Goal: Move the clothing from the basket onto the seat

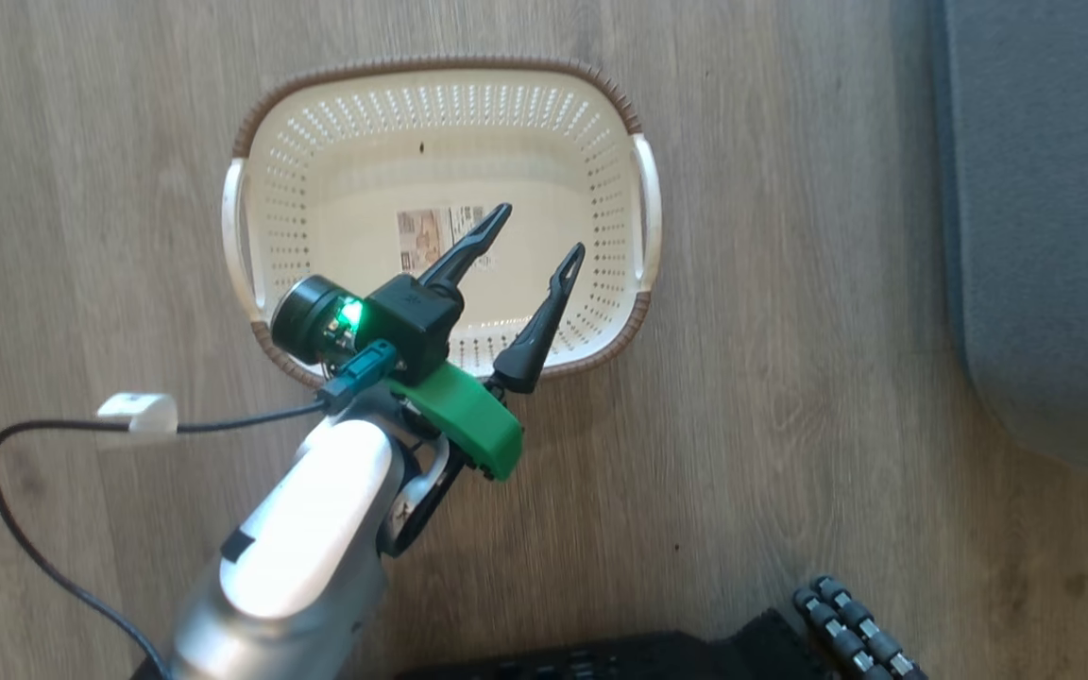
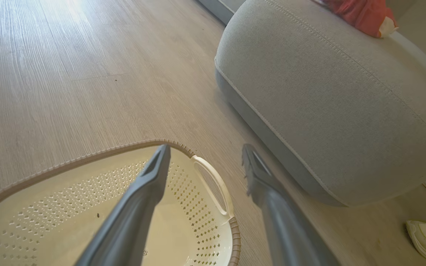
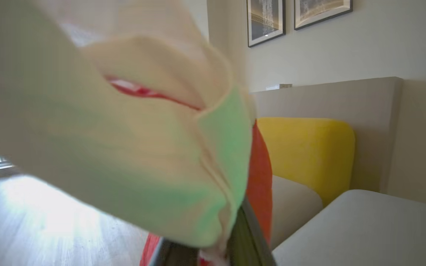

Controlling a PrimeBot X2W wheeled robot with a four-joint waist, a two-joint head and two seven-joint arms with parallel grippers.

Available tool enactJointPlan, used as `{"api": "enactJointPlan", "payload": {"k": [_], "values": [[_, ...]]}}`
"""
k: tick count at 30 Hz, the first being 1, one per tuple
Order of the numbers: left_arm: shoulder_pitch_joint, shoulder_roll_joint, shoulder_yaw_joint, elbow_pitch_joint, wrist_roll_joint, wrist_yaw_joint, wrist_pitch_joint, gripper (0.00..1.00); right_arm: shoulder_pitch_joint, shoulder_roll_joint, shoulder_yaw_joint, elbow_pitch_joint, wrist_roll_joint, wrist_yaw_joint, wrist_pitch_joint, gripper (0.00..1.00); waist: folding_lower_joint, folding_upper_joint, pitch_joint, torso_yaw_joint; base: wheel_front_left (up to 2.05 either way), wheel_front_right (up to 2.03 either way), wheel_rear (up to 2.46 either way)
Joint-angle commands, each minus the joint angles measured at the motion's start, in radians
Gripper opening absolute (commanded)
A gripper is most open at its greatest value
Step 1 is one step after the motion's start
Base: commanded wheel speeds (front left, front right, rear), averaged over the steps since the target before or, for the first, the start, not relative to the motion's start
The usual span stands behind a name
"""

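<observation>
While spread, left gripper [image 1: 543, 228] over basket [image 1: 440, 104]

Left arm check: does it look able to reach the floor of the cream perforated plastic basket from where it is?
Probably yes. The left gripper hangs open above the cream perforated plastic basket, and inside it I see only a paper label, so nothing looks to be in the way.

Bare floor [image 1: 790, 331] between basket [image 1: 431, 66] and seat [image 1: 1054, 236], shoes [image 2: 425, 238] near the seat's corner
</observation>
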Motion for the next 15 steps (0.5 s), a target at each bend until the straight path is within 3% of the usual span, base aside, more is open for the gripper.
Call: {"api": "enactJointPlan", "payload": {"k": [1, 8, 15], "values": [[0.003, -0.001, 0.032, -0.053, -0.005, 0.01, -0.01, 1.0, -0.032, -0.044, -0.034, -0.003, -0.071, 0.0, 0.042, 0.0, 0.0, 0.0, 0.037, 0.0, 0.0, 0.0, 0.0], [-0.026, 0.031, 0.038, -0.108, 0.011, 0.022, 0.015, 1.0, 0.162, -0.02, -0.116, 0.085, -0.223, 0.0, 0.028, 0.0, 0.0, 0.0, 0.137, -0.025, 0.0, 0.0, 0.0], [-0.046, 0.062, 0.063, -0.13, 0.011, 0.035, 0.023, 1.0, 0.277, 0.042, -0.159, 0.149, -0.3, 0.0, -0.051, 0.0, 0.0, 0.0, 0.148, -0.026, 0.0, 0.0, 0.0]]}}
